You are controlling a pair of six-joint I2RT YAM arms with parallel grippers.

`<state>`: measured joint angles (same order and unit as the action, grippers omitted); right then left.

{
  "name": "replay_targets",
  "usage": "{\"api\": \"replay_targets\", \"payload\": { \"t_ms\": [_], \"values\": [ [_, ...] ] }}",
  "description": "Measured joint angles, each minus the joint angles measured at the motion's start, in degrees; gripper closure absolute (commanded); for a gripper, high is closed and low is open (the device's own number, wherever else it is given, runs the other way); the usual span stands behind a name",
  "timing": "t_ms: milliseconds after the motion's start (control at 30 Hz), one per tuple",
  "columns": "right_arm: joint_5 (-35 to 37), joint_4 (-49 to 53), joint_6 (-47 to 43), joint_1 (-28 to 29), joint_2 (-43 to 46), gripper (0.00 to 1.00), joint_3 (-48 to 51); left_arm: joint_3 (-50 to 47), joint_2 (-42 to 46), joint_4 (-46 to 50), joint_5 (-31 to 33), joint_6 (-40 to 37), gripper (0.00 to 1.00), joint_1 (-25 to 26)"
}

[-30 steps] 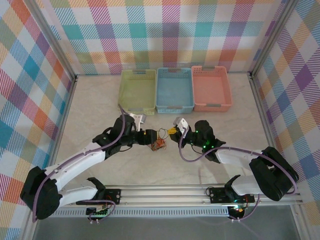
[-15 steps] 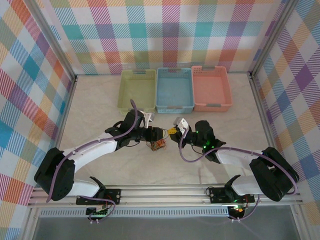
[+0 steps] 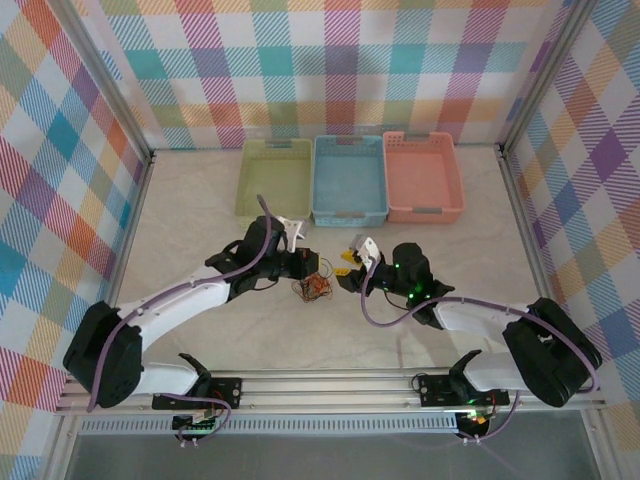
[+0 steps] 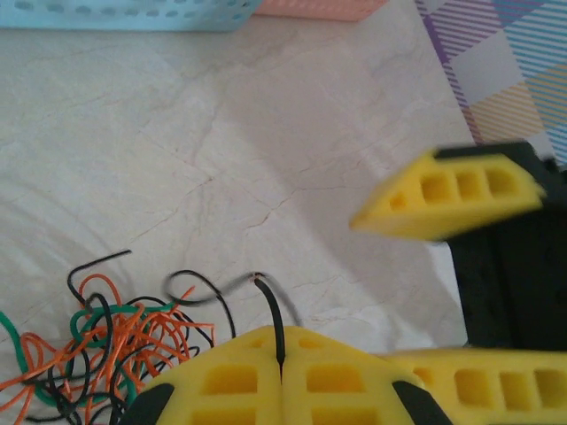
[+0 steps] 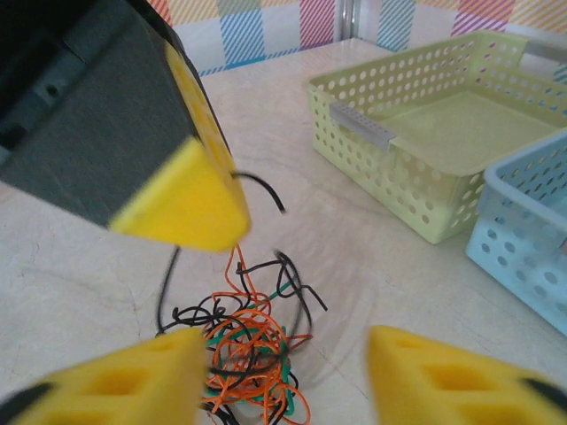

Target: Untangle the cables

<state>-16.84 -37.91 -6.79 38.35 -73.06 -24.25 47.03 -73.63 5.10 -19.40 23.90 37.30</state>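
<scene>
While the left gripper sits clamped shut on one black strand that rises from the pile, the right gripper has its fingers wide apart, holding nothing, well above the table beside the tangle. The cables are a small knot of orange, black and green wire lying flat mid-table, between the two gripper tips and well short of the baskets. The table is a pale cream marble-look top, matte, with fine brownish veins seen close in the left wrist view. At the far side stand three perforated plastic baskets in a row, side by side: the yellow-green basket on the left, the blue basket in the middle, the pink basket on the right. Pastel plaid panels close in the back and both sides, with aluminium posts at the corners. A metal rail runs along the near edge and carries both arm bases.
</scene>
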Motion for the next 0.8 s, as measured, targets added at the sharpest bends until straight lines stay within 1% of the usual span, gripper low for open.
{"api": "replay_targets", "payload": {
  "t_ms": [67,133,300,467,633,800],
  "values": [
    [0.3,-1.1,0.1,0.0,1.4,0.31,1.1,1.0,2.4,2.0,0.2,-0.4,1.00,0.0],
    [0.1,-2.0,0.1,0.0,1.9,0.33,1.6,2.1,4.2,3.2,0.4,-0.6,1.00,0.0],
    [-4.1,-3.5,0.1,0.0,1.4,0.39,1.6,5.3,7.9,6.3,1.0,0.0,1.00,0.0],
    [-8.8,-3.6,0.1,0.5,-2.8,0.37,0.4,5.8,10.0,8.7,1.0,1.9,1.00,0.0],
    [-11.6,-3.2,0.0,1.4,-5.6,0.37,-1.0,6.6,11.0,11.3,1.0,3.1,1.00,0.0],
    [-13.8,-3.2,-0.1,2.2,-10.7,0.35,-4.8,7.0,11.9,12.4,0.9,4.5,1.00,0.0]
  ]
}}
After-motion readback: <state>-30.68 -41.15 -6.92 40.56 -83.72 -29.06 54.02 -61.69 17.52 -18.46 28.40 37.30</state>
